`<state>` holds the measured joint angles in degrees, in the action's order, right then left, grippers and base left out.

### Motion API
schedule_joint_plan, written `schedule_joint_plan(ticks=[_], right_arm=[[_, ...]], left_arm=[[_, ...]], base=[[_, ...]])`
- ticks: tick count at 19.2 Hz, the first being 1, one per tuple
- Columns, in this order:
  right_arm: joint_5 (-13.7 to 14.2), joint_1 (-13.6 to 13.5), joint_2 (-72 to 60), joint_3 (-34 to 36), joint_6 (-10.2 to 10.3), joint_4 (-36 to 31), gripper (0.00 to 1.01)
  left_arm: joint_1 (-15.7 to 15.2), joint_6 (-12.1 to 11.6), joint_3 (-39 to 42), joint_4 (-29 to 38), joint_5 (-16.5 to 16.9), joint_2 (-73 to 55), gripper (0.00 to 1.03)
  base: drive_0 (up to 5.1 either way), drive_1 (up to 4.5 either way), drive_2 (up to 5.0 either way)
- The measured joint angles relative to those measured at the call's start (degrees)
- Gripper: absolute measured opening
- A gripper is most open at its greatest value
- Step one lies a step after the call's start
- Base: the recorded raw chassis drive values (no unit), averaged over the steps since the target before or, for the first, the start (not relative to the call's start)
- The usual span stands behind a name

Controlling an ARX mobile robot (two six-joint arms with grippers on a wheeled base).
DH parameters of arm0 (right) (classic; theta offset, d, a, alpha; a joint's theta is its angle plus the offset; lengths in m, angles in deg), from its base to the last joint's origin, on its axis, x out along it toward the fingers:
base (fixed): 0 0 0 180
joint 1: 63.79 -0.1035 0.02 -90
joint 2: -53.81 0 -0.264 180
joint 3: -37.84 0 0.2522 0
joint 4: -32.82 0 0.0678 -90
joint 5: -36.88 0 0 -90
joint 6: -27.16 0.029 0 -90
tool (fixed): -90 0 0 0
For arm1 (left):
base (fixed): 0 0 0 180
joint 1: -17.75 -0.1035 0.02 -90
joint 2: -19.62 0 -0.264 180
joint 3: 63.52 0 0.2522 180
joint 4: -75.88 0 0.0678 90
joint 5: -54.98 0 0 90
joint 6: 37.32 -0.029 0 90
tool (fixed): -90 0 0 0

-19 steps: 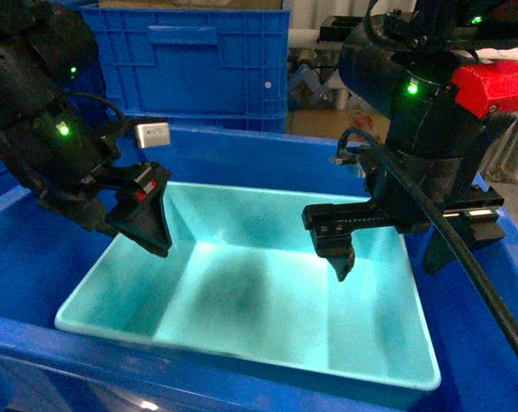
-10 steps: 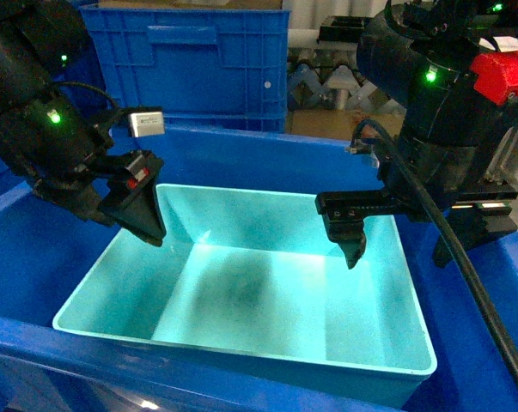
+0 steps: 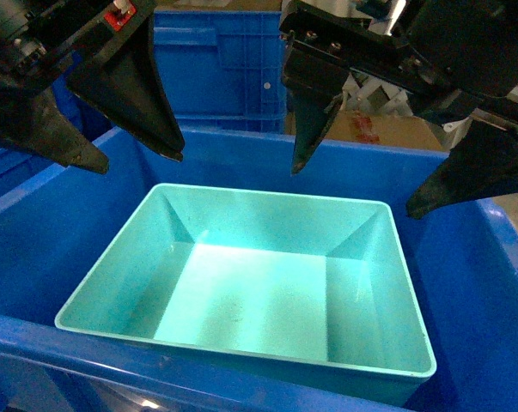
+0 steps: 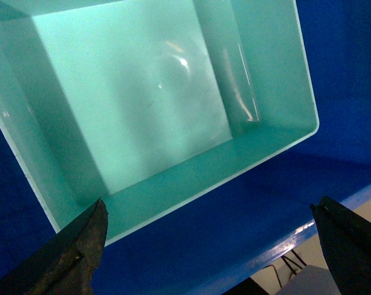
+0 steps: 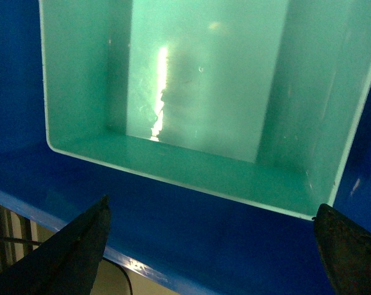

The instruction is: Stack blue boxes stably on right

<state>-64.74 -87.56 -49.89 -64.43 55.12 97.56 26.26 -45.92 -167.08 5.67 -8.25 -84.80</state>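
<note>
One light turquoise blue box (image 3: 267,296) sits empty inside a large dark blue crate (image 3: 490,326). My left gripper (image 3: 141,163) hangs high above the box's far left corner, open, with nothing between its fingers. My right gripper (image 3: 353,190) hangs above the far right rim, also open and empty. In the left wrist view the box (image 4: 142,92) lies below and beyond the spread left gripper (image 4: 208,206). In the right wrist view the box (image 5: 203,74) lies beyond the open right gripper (image 5: 213,204), with the crate's wall between them.
A darker ribbed blue crate (image 3: 224,69) stands behind the big crate. A cardboard box (image 3: 370,129) shows at the back right. The big crate's rim (image 4: 283,243) runs under both grippers, with floor and cables beyond it.
Both arms have lifted up out of the turquoise box towards the camera. Their fingers now stand well above the rim and spread wide. The box has stayed in place.
</note>
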Motion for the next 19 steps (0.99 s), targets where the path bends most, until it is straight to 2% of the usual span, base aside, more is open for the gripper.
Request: schedule_joint_plan(ticks=[2, 3, 4, 5, 6, 7, 8, 9, 10, 11, 12, 15, 16, 17, 19], right_arm=[[0.9, 0.1, 0.2, 0.3, 1.7, -0.1, 0.98], [8.9, -0.7, 2.8, 8.7, -1.0, -20.1, 0.92], [19.9, -0.4, 7.2, 20.5, -8.4, -41.2, 0.81], [26.4, 0.0, 11.7, 31.2, -13.8, -56.1, 0.72], [30.2, 2.4, 16.7, 41.2, -20.0, -71.8, 0.61], [30.4, 5.4, 20.6, 48.2, -23.3, -84.7, 0.50], [29.9, 7.5, 24.1, 54.2, -24.9, -93.7, 0.39], [27.9, 8.3, 27.3, 60.1, -26.1, -99.8, 0.26], [25.5, 9.4, 29.6, 64.4, -26.7, -101.4, 0.13], [24.1, 10.8, 31.9, 68.1, -27.5, -101.6, 0.01], [23.2, 12.4, 34.3, 70.6, -27.6, -101.6, 0.02], [19.8, 15.3, 42.2, 76.7, -27.6, -100.3, 0.02], [19.1, 16.4, 44.7, 78.5, -27.6, -99.2, 0.02], [18.4, 17.4, 47.3, 80.1, -27.6, -98.1, 0.02], [17.0, 18.5, 52.3, 82.2, -27.6, -95.5, 0.02]], left_arm=[[0.5, 1.4, 1.0, 0.8, -1.8, 0.0, 0.98], [0.3, 2.0, 1.2, 1.0, -2.2, -0.9, 0.98], [1.7, 4.1, 12.2, 27.2, -12.5, 2.9, 0.90], [1.6, 5.6, 22.3, 43.0, -21.6, 7.1, 0.81], [1.0, 6.8, 34.8, 61.5, -29.6, 12.9, 0.70], [0.1, 7.2, 43.7, 77.9, -33.9, 17.3, 0.59], [-1.2, 7.6, 50.1, 91.0, -34.5, 20.5, 0.48], [-1.8, 8.2, 56.5, 101.3, -34.2, 23.4, 0.36], [-2.1, 8.2, 61.9, 106.7, -33.0, 25.7, 0.23], [-2.7, 8.2, 65.9, 108.5, -32.5, 28.0, 0.10], [-3.4, 8.5, 68.6, 108.8, -32.1, 30.1, 0.01], [-4.7, 8.4, 76.0, 108.5, -30.6, 37.9, 0.02], [-6.6, 8.4, 77.7, 107.8, -28.1, 40.1, 0.02], [-8.4, 8.4, 79.4, 106.9, -27.2, 42.7, 0.02], [-8.6, 8.4, 82.1, 104.8, -26.9, 47.7, 0.02]], base=[[0.0, 0.00, 0.0], [0.0, 0.00, 0.0], [0.0, 0.00, 0.0], [0.0, 0.00, 0.0], [0.0, 0.00, 0.0], [0.0, 0.00, 0.0], [0.0, 0.00, 0.0], [0.0, 0.00, 0.0], [0.0, 0.00, 0.0], [0.0, 0.00, 0.0], [0.0, 0.00, 0.0], [0.0, 0.00, 0.0], [0.0, 0.00, 0.0], [0.0, 0.00, 0.0], [0.0, 0.00, 0.0]])
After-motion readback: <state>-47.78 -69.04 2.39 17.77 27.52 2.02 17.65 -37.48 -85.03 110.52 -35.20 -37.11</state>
